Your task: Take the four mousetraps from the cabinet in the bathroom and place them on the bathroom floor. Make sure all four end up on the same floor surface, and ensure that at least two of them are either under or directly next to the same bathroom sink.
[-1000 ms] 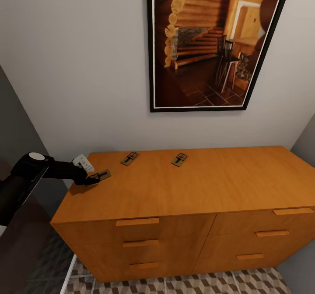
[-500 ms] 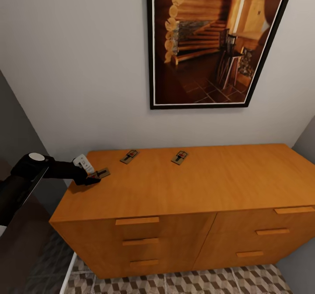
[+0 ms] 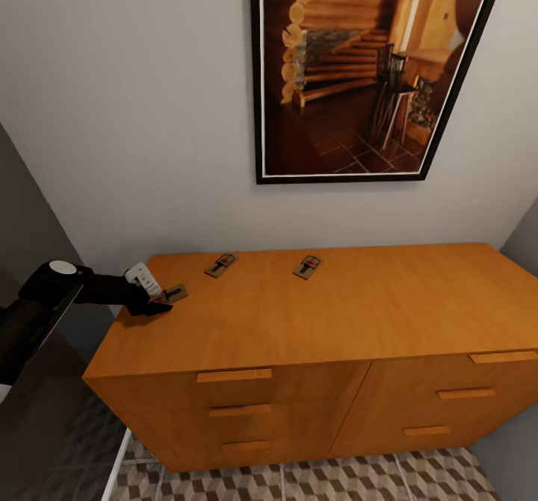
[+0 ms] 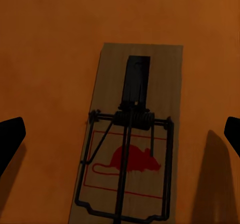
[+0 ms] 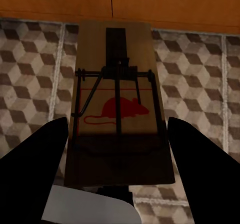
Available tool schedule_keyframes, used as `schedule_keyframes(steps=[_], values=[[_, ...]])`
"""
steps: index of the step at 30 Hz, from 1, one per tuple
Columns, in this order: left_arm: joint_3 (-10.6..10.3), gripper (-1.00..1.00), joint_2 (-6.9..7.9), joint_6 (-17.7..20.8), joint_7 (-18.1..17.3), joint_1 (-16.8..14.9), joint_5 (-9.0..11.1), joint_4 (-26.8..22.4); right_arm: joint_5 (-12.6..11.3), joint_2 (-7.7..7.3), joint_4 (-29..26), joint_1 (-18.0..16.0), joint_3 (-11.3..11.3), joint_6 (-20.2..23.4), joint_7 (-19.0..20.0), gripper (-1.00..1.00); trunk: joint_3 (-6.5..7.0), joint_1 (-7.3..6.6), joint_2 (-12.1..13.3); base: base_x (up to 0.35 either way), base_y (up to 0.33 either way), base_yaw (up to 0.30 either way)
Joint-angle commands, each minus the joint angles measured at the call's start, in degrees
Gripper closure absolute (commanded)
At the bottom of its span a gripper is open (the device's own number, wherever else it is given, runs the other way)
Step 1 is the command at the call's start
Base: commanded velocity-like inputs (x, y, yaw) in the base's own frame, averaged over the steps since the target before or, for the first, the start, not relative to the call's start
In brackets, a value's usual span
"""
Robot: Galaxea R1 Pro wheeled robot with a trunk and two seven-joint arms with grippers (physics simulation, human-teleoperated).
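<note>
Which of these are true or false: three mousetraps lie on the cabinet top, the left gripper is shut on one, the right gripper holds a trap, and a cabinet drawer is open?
1. Three mousetraps lie on the cabinet top. True: one by the left gripper, a middle trap and a right trap.
2. The left gripper is shut on a trap. False: its fingers straddle the near trap, apart.
3. The right gripper holds a trap. True: the held trap sits between its fingers, above the bathroom floor.
4. A drawer is open. False: all shut.

Three mousetraps lie flat on the orange-brown cabinet [image 3: 314, 314] top: one [image 3: 174, 293] at its left edge, two [image 3: 221, 264] [image 3: 306, 266] nearer the wall. A fourth [image 5: 119, 119] (red mouse print) hangs over the cube-patterned bathroom floor [image 5: 30, 83].
</note>
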Motion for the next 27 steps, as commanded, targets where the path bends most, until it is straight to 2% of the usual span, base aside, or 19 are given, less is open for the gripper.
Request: schedule_keyframes(steps=[1,14,21,27], values=[[-0.06,-1.00,0.02,0.42,-0.33,-0.06,-0.32,-0.07,0.28,-0.02,0.03,-0.03,0.04,-0.17,-0.04,1.00,-0.05,0.00,-0.03,0.000,0.000,0.000],[-0.21,-1.00,-0.06,0.28,-0.33,-0.06,-0.40,0.29,0.26,-0.02,0.03,-0.03,0.04,-0.19,-0.04,1.00,-0.05,0.00,-0.03,0.000,0.000,0.000],[-1.61,-1.00,-0.23,0.25,-0.33,-0.06,-0.41,1.98,0.25,-0.02,0.03,-0.03,0.04,-0.17,-0.04,1.00,-0.05,0.00,-0.03,0.000,0.000,0.000],[-1.97,-1.00,-0.24,0.25,-0.28,-0.06,-0.41,2.26,0.28,-0.02,0.03,-0.03,0.04,-0.17,-0.04,1.00,-0.05,0.00,-0.03,0.000,0.000,0.000]])
